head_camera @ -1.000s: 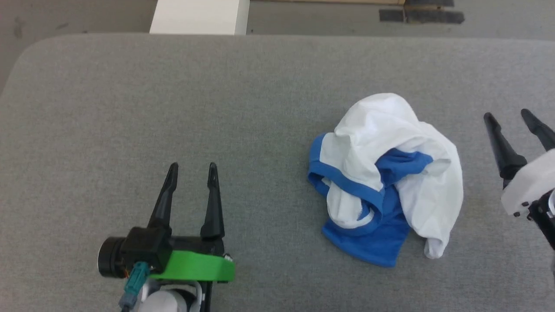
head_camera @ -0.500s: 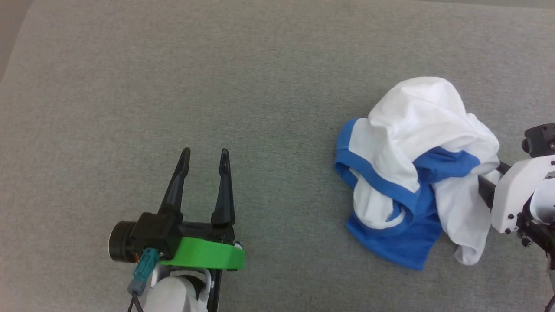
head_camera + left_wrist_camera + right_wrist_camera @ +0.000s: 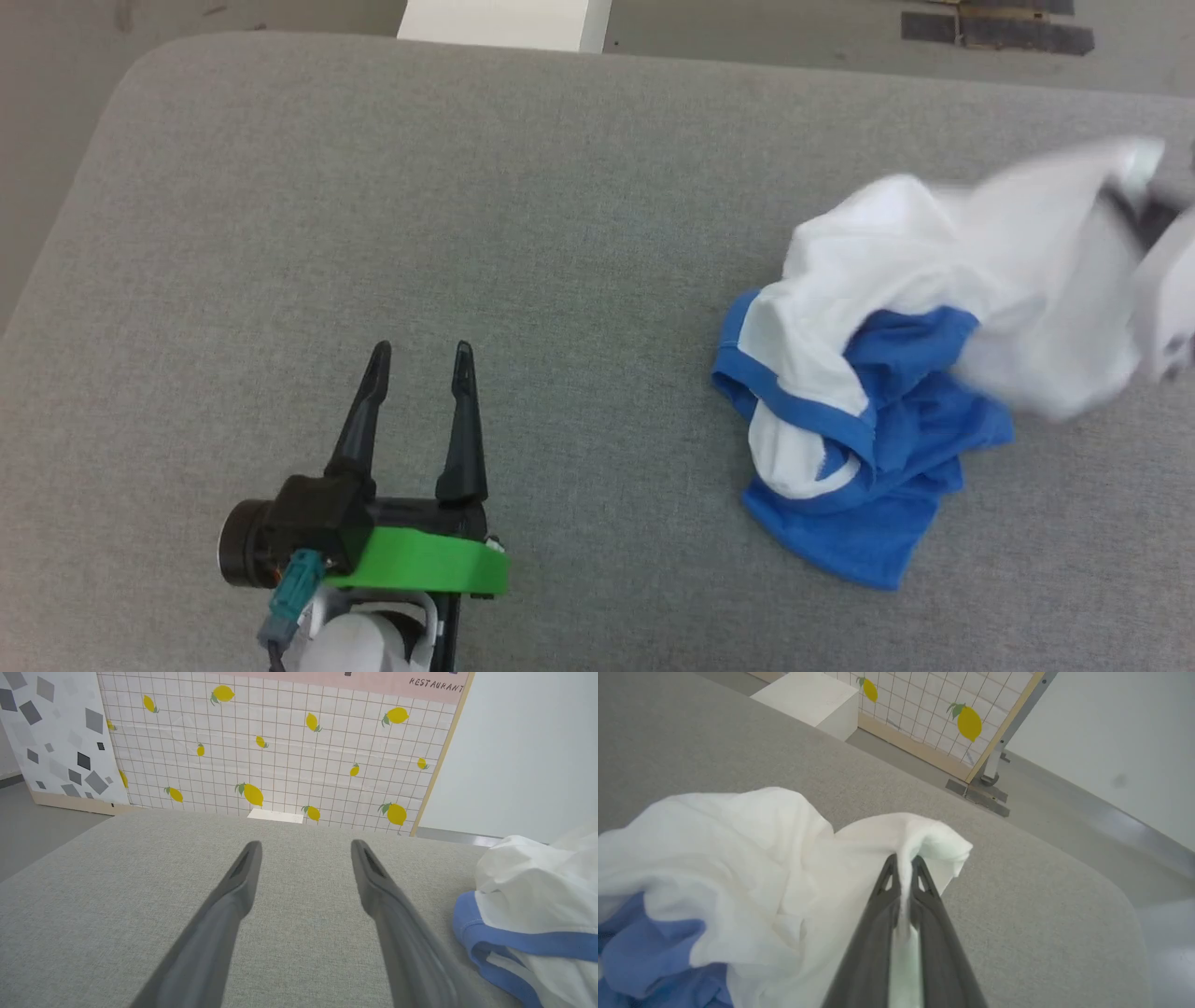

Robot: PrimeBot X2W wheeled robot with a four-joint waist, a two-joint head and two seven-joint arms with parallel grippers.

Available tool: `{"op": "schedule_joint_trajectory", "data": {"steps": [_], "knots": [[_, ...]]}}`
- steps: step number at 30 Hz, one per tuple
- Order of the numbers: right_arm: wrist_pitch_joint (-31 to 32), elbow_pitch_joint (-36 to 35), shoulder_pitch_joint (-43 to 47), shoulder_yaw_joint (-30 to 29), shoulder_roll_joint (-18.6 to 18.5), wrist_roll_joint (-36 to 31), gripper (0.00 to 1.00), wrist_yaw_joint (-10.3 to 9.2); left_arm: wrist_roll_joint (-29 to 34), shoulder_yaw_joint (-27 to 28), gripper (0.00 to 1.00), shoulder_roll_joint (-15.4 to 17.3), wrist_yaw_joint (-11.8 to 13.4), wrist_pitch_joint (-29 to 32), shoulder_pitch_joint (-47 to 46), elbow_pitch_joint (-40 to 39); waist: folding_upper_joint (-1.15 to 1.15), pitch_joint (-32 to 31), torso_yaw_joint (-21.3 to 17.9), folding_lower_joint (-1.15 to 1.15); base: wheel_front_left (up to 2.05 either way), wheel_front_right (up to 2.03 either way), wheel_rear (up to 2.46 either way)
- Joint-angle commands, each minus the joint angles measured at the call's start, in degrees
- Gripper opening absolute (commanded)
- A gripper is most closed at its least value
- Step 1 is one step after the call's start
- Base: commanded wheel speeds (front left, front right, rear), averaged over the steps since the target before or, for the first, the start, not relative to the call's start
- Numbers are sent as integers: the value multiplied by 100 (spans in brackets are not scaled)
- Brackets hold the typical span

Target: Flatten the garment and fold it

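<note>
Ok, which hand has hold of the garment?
The right hand, shut on a white fold of the garment; the left hand is open, clear of it.

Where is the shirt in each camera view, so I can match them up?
Head view: shirt at right on the grey pad, its white part blurred toward the right edge.
Left wrist view: shirt in the lower right corner.
Right wrist view: shirt at left and centre, a white fold pinched in the right gripper.
Shared landmark: the white box beyond the pad's far edge.
</note>
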Motion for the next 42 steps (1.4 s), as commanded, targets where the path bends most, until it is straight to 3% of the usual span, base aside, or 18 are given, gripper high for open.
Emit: {"op": "schedule_joint_trajectory", "data": {"steps": [1,4,8,16,17,18,24,30,36,42], "knots": [[-73,-54,-357,75,-135,-98,0,-9,87,29,100,-28,-29,-27,45,-38,0,63,16,0,0,0,0],[-261,44,-1164,311,-501,-428,0,-9,80,-5,100,-29,-41,-27,-20,-86,0,297,117,0,0,0,0],[-606,572,-1930,400,-685,-782,0,-9,28,-175,100,-30,-20,-27,-210,-115,0,632,332,0,0,0,0],[-907,1933,-2127,455,-437,-1054,0,-9,-60,-474,100,-31,107,-27,-556,-100,0,1062,684,0,0,0,0],[-932,2055,-2091,454,-396,-1069,22,-9,-67,-491,100,-31,121,-27,-575,-97,0,1079,698,0,0,0,0],[-985,2199,-2051,444,-350,-1086,100,-9,-73,-507,100,-31,139,-27,-596,-95,0,1097,705,0,0,0,0],[-1330,2515,-2099,479,-232,-1086,100,-9,-78,-513,100,-31,199,-27,-646,-37,0,1018,584,0,0,0,0],[-1491,2163,-2020,541,-171,-500,100,-9,-54,-403,100,-31,174,-27,-551,50,0,579,319,0,0,0,0],[-1424,1229,-1171,336,-111,104,100,-9,18,-149,100,-31,103,-27,-264,93,0,8,44,0,0,0,0],[-1070,-85,368,-176,199,344,100,-9,68,97,100,-19,-6,-27,120,75,0,-397,-141,0,0,0,0]]}}
